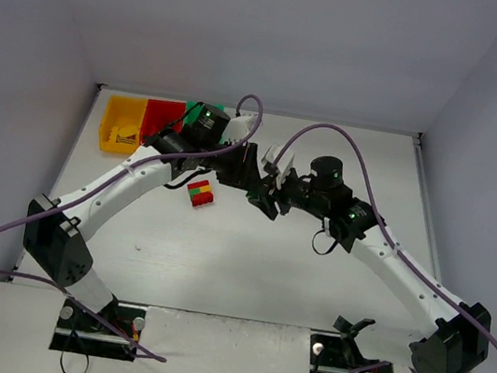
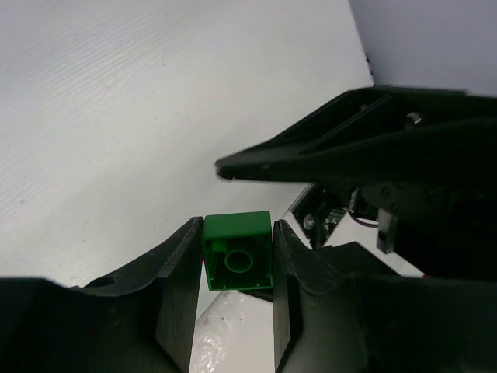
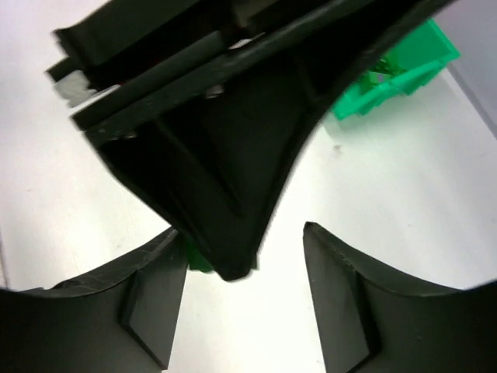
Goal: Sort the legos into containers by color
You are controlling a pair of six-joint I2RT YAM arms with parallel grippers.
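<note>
Over the white, pale-walled table, left tool grips a green lego; right tool gapes, seemingly around it.

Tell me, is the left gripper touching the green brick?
Touching. The left wrist view shows the green brick squeezed inside the left gripper, with both fingers flat against its sides and no gap.

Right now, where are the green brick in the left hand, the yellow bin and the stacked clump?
green brick (image 2: 237, 252): left wrist view, its hollow underside.
yellow bin (image 1: 124, 107): top external view, its far wall.
stacked clump (image 1: 199, 193): top external view, its top face.
</note>
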